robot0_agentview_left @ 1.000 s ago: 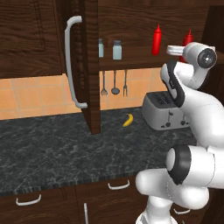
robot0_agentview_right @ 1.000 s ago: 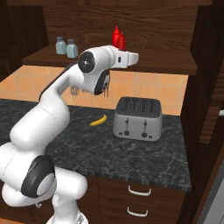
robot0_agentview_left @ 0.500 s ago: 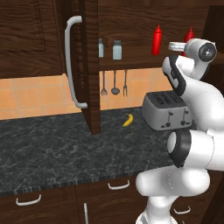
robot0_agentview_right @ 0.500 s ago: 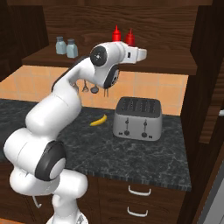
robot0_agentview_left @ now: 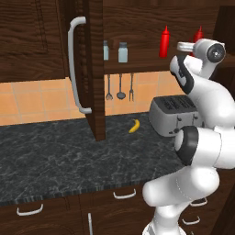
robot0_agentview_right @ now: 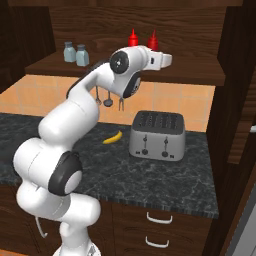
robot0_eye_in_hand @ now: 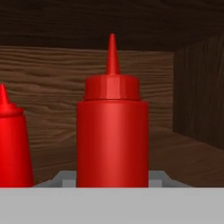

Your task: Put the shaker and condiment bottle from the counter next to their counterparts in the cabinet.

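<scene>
The tool (robot0_eye_in_hand: 112, 181) is clamped on the condiment bottle (robot0_eye_in_hand: 112, 135), upright just above the cabinet (robot0_eye_in_hand: 192, 87) shelf near its right wall, beside the taller red bottle (robot0_eye_in_hand: 13, 144)

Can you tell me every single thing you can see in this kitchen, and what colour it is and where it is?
condiment bottle: 1, deep red, gripped low down at the cabinet shelf
second red bottle: 1, red, on the shelf beside it
shakers: 2, pale blue-grey, side by side on the shelf
cabinet door: 1, dark brown with a grey handle, standing open
toaster: 1, silver, on the counter
banana: 1, yellow, on the counter beside the toaster
hanging utensils: 3, grey, under the shelf
wall tiles: orange, behind the counter
drawers: dark wood, under the counter
robot arm: 1, white
gripper: 1, shut on the condiment bottle
</scene>
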Controlling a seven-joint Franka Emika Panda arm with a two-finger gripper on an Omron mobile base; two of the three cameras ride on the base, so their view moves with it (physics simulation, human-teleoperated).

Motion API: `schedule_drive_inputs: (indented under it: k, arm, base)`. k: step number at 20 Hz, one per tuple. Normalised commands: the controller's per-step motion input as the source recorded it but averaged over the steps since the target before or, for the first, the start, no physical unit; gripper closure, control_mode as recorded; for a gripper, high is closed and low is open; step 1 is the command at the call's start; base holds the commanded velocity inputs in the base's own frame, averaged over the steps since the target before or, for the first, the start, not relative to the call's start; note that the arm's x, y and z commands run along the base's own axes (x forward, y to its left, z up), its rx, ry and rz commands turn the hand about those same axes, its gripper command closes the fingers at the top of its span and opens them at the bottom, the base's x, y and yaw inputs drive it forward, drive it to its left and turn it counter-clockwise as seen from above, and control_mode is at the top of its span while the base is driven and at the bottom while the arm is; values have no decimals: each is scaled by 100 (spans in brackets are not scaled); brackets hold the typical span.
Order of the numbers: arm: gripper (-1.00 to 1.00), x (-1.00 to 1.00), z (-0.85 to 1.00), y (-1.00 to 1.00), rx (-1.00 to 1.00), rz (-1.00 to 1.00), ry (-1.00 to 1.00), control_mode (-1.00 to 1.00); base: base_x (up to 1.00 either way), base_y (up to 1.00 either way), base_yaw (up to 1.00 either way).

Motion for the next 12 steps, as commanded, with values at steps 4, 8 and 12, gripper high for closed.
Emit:
schedule_drive_inputs:
  k: [4,8,12]
  arm:
    - [100,0,-15,-3,0,0,-17,-100]
    - [100,3,-24,0,0,0,-21,-100]
    - [100,27,-16,-5,0,0,-7,-100]
  base:
    - [0,0,0]
    - [0,0,0]
    - [0,0,0]
